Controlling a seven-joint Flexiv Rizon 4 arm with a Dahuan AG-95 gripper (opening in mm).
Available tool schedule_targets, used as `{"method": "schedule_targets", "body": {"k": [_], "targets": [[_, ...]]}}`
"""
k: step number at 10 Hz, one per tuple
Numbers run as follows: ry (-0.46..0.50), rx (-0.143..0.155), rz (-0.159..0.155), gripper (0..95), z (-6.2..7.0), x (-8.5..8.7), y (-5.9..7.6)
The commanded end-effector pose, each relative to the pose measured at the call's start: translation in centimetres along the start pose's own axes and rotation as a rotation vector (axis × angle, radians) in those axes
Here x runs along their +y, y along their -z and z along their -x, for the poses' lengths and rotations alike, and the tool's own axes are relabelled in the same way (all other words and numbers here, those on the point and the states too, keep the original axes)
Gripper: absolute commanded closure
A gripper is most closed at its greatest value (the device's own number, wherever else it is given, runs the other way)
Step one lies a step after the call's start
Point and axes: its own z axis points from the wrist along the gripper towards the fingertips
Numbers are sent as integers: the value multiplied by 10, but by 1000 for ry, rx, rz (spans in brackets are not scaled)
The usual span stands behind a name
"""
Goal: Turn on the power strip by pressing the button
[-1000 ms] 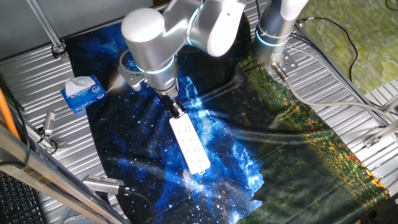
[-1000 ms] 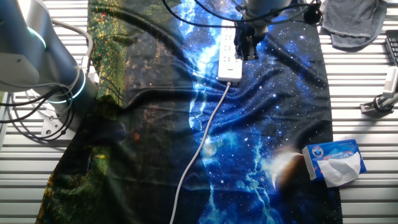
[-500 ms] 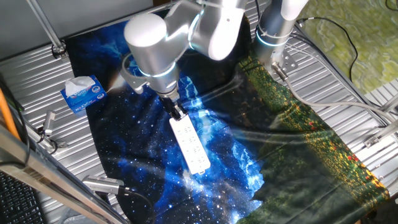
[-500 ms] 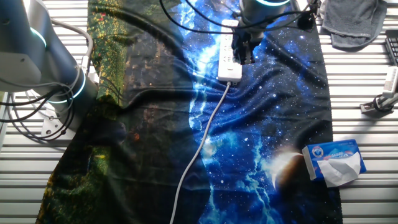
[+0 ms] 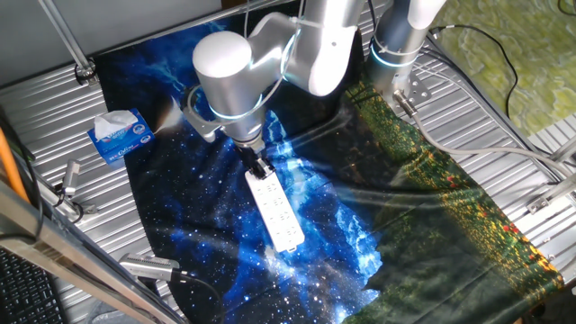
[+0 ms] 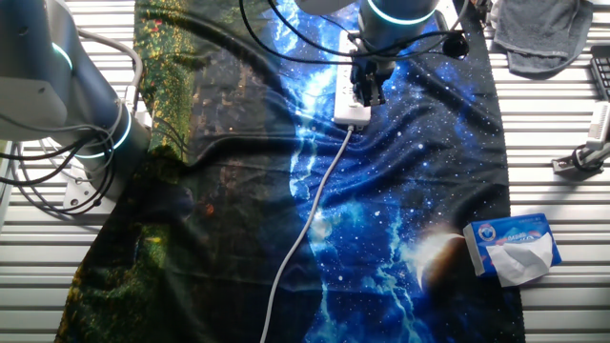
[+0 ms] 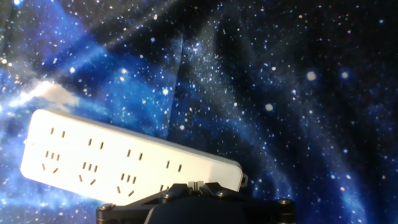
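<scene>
The white power strip (image 5: 275,212) lies flat on the galaxy-print cloth (image 5: 198,216), its thin white cord (image 6: 313,211) trailing from one end. My gripper (image 5: 260,167) points down at that corded end (image 6: 353,112), its tips right at the strip's top face. In the hand view the strip (image 7: 118,158) fills the lower left and my gripper (image 7: 196,185) shows both fingertips pressed together, shut. The button is hidden beneath the fingertips. In the other fixed view my gripper (image 6: 366,92) stands over the strip (image 6: 347,78).
A blue-and-white tissue box (image 5: 119,136) sits at the cloth's edge, also the tissue box (image 6: 513,246). A grey rag (image 6: 545,33) lies in a corner. A second arm's base (image 5: 397,47) stands behind. Metal clamps (image 5: 68,191) rest on the slatted table.
The gripper has come lower. The strip and cord have not moved.
</scene>
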Motion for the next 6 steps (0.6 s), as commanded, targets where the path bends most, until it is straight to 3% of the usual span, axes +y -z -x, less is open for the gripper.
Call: {"method": "schedule_targets", "body": {"k": [1,6], "targets": [[7,6,4,950,-3,1,-2],[15,7,4,950,-7,2,-8]]}}
